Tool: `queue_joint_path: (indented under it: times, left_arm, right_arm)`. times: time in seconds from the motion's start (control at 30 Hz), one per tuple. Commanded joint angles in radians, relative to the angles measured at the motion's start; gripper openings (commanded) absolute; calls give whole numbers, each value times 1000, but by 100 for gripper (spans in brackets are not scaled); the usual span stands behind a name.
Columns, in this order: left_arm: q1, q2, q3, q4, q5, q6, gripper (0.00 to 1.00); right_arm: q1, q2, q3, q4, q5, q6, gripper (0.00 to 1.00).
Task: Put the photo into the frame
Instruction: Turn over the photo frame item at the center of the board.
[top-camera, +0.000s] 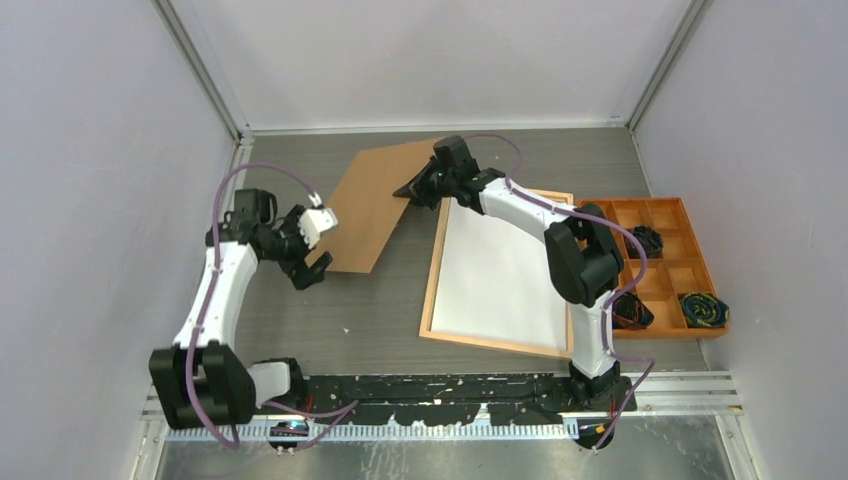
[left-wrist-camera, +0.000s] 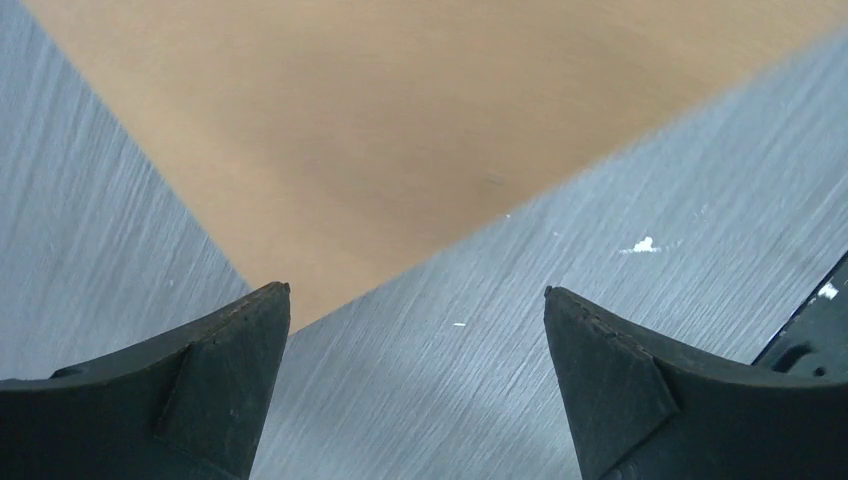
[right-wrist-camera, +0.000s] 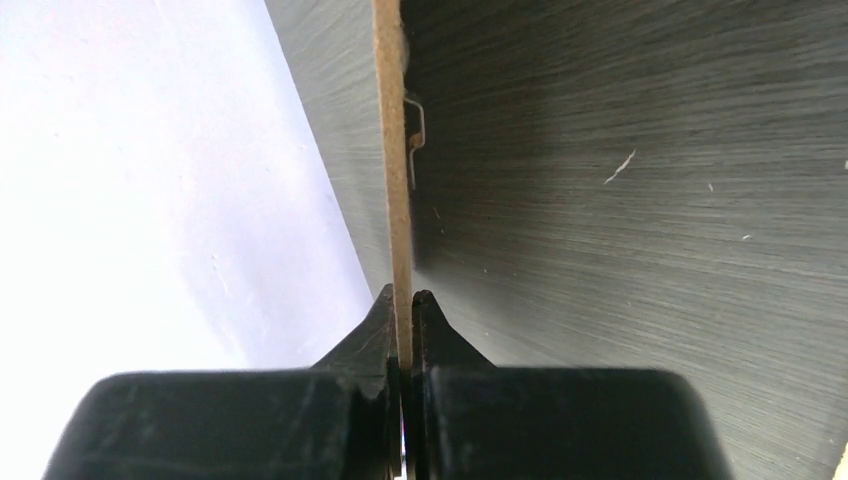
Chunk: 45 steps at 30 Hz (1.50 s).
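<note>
The photo (top-camera: 372, 205) shows only its plain brown board back and sits tilted, left of the frame. My right gripper (top-camera: 416, 187) is shut on its right edge. In the right wrist view the thin board edge (right-wrist-camera: 392, 150) runs straight up from between the closed jaws (right-wrist-camera: 402, 300), with a bright white surface to its left. The frame (top-camera: 432, 290), light wood with a white centre, lies flat in the middle of the table. My left gripper (top-camera: 312, 268) is open and empty by the photo's near-left corner. In the left wrist view that corner (left-wrist-camera: 400, 130) lies just ahead of the open fingers (left-wrist-camera: 417, 295).
An orange compartment tray (top-camera: 690, 215) with dark cable bundles (top-camera: 703, 310) stands right of the frame, close to the right arm. Grey walls close in the left, back and right. A black rail (top-camera: 450, 385) runs along the near edge.
</note>
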Motion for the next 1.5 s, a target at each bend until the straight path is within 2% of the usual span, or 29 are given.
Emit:
queue_joint_path:
  times: [0.0, 0.03, 0.13, 0.27, 0.37, 0.47, 0.57, 0.6, 0.63, 0.77, 0.87, 0.93, 1.0, 1.07, 1.13, 1.2, 1.27, 1.3, 1.37, 1.47]
  left_arm:
    - [-2, -183, -135, -83, 116, 316, 100]
    - [-4, -251, -177, -56, 124, 362, 100]
    - [-12, -388, -310, 125, 146, 353, 99]
    - [-23, -411, -372, 311, 150, 309, 99]
    - [-51, -416, -382, 340, 166, 329, 95]
    - [-119, -467, -433, 437, 122, 317, 86]
    - [-150, -549, -554, 612, 84, 351, 70]
    - [-151, -575, -587, 650, 83, 376, 64]
    - [-151, -609, -617, 699, 76, 385, 56]
    - [-152, -673, -692, 882, 46, 375, 29]
    - [-151, -689, -669, 873, 29, 364, 14]
    - [-151, -691, -636, 848, 17, 360, 8]
    - [-151, -693, -585, 785, 7, 334, 5]
    - [-151, -691, -516, 670, 18, 338, 2]
    - [-151, -690, -448, 535, 39, 368, 1]
    - [-152, -687, -405, 461, 61, 401, 1]
    - [-151, -679, -361, 369, 81, 431, 0]
    - [-151, -674, -331, 318, 96, 450, 0]
    - [-151, -658, -263, 217, 126, 490, 0]
    - [-151, -621, -151, 91, 163, 510, 0]
  right_arm:
    - [6, -20, -13, 58, -15, 106, 1]
    - [8, -25, -22, 68, -22, 119, 1]
    - [13, -38, -44, 95, -37, 158, 1]
    - [19, -72, -83, 111, -43, 197, 1]
    - [20, -101, -127, 157, -52, 240, 1]
    - [21, -125, -135, 164, -63, 254, 1]
    - [21, -143, -137, 167, -77, 261, 2]
    - [21, -147, -139, 171, -90, 266, 5]
    - [21, -150, -140, 174, -107, 270, 13]
    - [20, -161, -128, 193, -198, 207, 52]
    - [10, -207, -124, 69, -261, 35, 70]
    - [-7, -254, -111, -62, -305, -148, 78]
    - [-18, -327, -84, -244, -301, -396, 82]
    - [-14, -421, -89, -397, -222, -647, 84]
    - [-9, -522, -141, -456, -105, -851, 85]
    - [12, -623, -224, -438, 7, -1031, 85]
    - [47, -733, -387, -303, 27, -1229, 86]
    - [74, -781, -463, -240, 23, -1338, 97]
    - [127, -839, -537, -158, 42, -1505, 100]
    - [147, -806, -506, -160, 18, -1563, 100]
